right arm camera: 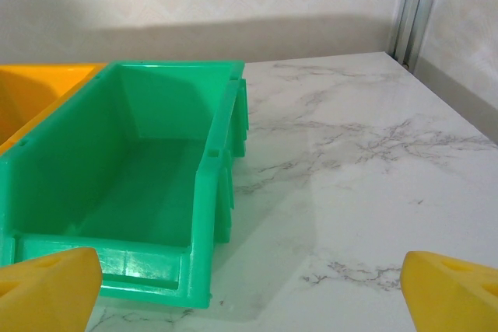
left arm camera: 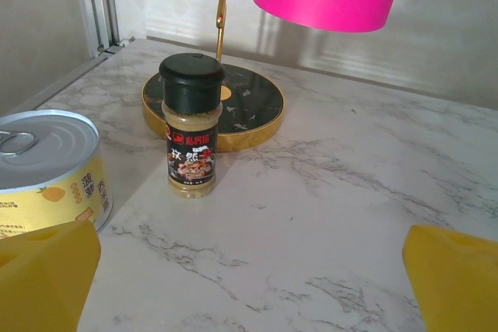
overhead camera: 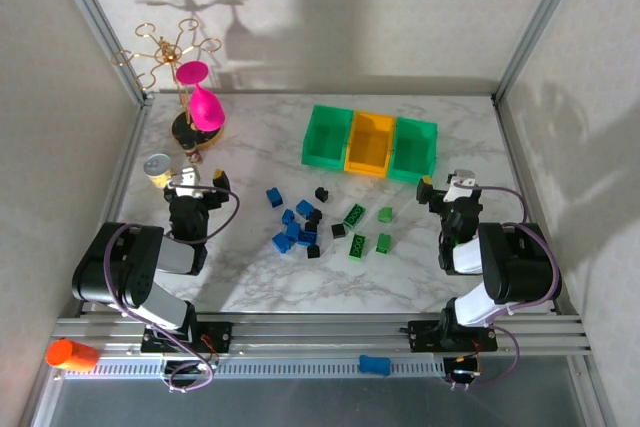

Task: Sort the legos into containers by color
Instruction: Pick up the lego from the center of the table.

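The legos lie loose mid-table: a blue cluster (overhead camera: 295, 227), black ones (overhead camera: 321, 193) and green ones (overhead camera: 354, 215). Behind them stand three containers in a row: a green bin (overhead camera: 328, 136), a yellow-orange bin (overhead camera: 369, 143) and a second green bin (overhead camera: 414, 150). My left gripper (overhead camera: 195, 179) rests at the left, well away from the bricks, open with nothing between its yellow fingers (left arm camera: 47, 277). My right gripper (overhead camera: 448, 185) sits at the right, just in front of the right green bin (right arm camera: 140, 184), which is empty inside. It too is open and holds nothing (right arm camera: 249, 289).
A yellow can (left arm camera: 47, 169) and a spice bottle (left arm camera: 191, 126) stand just ahead of my left gripper. A gold stand with pink pieces (overhead camera: 200, 107) occupies the back left. An orange cylinder (overhead camera: 70, 354) and a blue piece (overhead camera: 373, 364) lie on the front rail. Metal frame posts border the table.
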{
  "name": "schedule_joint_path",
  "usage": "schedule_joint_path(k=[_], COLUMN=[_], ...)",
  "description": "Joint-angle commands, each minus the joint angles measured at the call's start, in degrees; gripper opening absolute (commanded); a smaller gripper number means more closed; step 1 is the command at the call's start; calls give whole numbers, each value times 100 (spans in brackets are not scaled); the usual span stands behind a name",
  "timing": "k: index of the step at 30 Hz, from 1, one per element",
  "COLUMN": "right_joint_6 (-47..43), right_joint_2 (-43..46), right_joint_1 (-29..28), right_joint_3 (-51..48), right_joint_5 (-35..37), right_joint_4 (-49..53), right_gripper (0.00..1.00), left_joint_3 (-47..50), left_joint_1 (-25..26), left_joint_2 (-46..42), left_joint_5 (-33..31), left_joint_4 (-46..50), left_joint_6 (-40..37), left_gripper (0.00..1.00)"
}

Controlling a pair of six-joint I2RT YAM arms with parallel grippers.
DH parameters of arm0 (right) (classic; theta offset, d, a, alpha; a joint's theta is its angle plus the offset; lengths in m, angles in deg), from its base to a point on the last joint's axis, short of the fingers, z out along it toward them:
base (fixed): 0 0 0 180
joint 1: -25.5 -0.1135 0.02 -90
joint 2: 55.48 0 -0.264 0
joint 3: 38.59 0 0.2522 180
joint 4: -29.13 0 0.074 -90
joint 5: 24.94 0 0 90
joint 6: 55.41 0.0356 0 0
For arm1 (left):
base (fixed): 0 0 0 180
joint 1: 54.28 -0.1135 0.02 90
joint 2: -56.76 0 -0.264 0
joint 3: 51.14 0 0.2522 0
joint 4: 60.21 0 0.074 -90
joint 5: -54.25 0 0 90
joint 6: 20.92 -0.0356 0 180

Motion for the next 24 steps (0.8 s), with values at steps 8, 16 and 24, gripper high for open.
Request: schedule_joint_path(k=[8,16,24], right_joint_6=[-81,-5,529], right_joint_2=[3,535,1408], right_joint_1=[25,30,23], right_joint_3=[107,109,779], right_joint_5=[-14,154,764], right_joint_4=[-200,235,1967], right_gripper=[99,99,99], left_joint_3=[-102,-122,-398], left_joint_1=[-47,187,269], left_joint_2=[-22,-573,-1688], left_joint_5=[107,-57,143], left_joint_4=[2,487,2101], left_joint_6=[3,-226,-13], left_gripper=[99,99,99])
